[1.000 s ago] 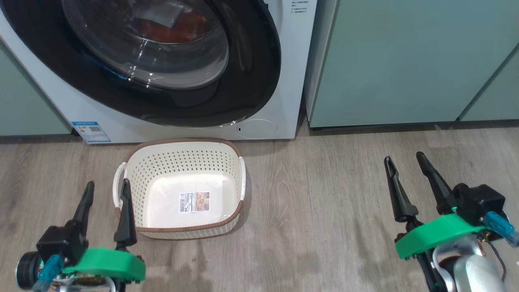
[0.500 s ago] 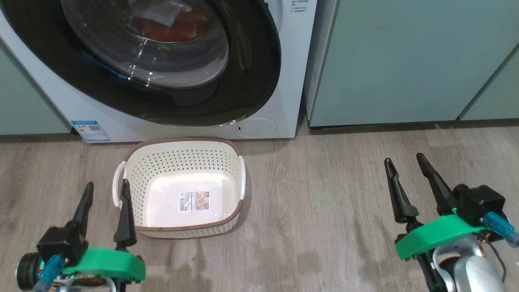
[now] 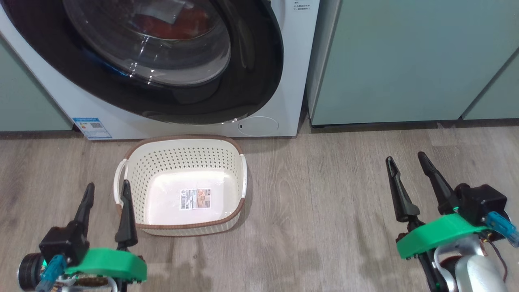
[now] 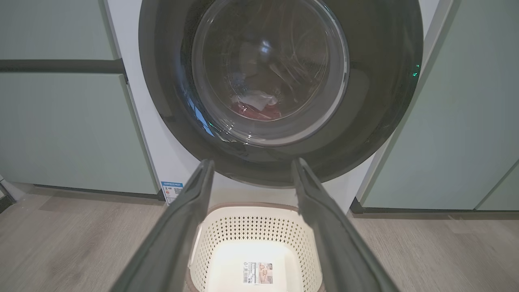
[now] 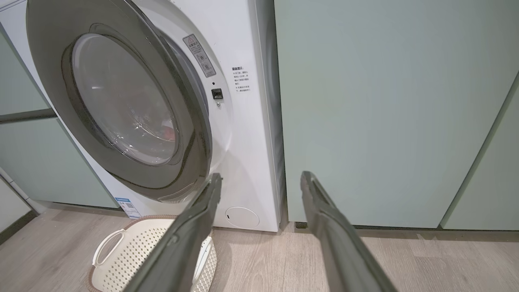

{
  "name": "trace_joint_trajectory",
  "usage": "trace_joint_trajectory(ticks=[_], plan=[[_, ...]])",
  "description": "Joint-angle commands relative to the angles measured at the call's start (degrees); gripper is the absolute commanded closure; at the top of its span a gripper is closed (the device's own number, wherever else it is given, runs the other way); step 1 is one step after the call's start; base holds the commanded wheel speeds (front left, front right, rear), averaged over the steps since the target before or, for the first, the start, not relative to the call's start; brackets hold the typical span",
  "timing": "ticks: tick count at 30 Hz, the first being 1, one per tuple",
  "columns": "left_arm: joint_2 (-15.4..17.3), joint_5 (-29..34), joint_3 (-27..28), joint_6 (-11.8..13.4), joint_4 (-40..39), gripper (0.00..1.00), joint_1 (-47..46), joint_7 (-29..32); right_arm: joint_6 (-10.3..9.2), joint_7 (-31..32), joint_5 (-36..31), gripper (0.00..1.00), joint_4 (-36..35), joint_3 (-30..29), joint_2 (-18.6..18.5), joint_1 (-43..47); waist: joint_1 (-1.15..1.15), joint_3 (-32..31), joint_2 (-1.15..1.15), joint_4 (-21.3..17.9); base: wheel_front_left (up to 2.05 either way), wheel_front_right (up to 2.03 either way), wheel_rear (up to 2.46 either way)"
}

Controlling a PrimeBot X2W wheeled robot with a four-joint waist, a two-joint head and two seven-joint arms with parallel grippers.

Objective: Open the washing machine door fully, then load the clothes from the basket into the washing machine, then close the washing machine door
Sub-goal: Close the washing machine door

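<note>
The washing machine door (image 3: 259, 81) stands ajar, red clothes (image 4: 255, 109) behind its glass. Empty basket (image 3: 182, 154) on floor (image 3: 324, 202) at door's 6 o'clock, base label (image 3: 196, 198) illegible. Green cabinet (image 3: 405, 61) at 3 o'clock. The left end effector (image 3: 108, 183) and right end effector (image 3: 405, 156) are spread wide, empty.

basket (image 3: 182, 162) sitting on the floor (image 3: 324, 202) in front of the washing machine (image 3: 294, 61), clothes (image 4: 255, 110) lying inside it behind the door (image 3: 255, 81)
</note>
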Motion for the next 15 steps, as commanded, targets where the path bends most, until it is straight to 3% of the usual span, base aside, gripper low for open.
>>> trace_joint_trajectory(ticks=[1, 2, 15], plan=[[0.93, 0.41, 1.58, 0.52, -1.67, 0.00, -2.88, -0.61, 0.00, -0.11, 0.20, 0.73, -2.37, 1.09, -0.18, -1.94, 0.00, 0.18, 0.00, 0.24, 0.00, 0.00, 0.00], [0.97, 0.50, 1.48, 0.54, -1.68, 0.00, -3.01, -0.64, 0.00, -0.05, 0.25, 1.00, -2.43, 1.00, -0.18, -2.04, 0.00, 0.37, 0.00, 0.41, 0.00, 0.00, 0.00], [0.62, 1.23, -0.31, 0.07, -1.43, 0.00, -7.34, -1.74, 0.00, 0.76, -2.33, 1.00, -0.49, 2.73, -0.18, -10.73, 0.00, 4.55, 0.00, 6.05, 0.00, 0.00, 0.00]])
